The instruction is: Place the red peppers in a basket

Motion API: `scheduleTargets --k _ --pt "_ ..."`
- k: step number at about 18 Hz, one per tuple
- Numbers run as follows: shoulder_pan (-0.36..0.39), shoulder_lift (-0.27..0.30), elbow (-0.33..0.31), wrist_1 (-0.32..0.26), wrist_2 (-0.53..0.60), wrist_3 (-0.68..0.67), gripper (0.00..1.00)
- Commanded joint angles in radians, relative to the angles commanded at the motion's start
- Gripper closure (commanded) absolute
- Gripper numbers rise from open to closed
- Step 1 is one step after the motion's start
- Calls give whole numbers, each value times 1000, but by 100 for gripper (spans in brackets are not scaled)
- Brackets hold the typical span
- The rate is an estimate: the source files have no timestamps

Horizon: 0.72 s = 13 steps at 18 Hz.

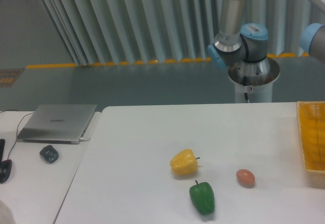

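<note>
The gripper is out of frame, its state unseen; the yellow-orange lattice-mesh plastic basket [311, 132] sits at the right edge.
</note>
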State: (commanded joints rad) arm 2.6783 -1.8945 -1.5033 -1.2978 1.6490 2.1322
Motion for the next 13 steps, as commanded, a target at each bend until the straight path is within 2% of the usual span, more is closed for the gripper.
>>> scheduleTargets --k 1,5,9,13 --pt "0 0 -2 0 0 -8 0" --pt "-3 2 -2 6 -3 -9 0" --pt "-29 8 2 8 -75 -113 0" --pt "-63 18 3 9 -86 -140 0"
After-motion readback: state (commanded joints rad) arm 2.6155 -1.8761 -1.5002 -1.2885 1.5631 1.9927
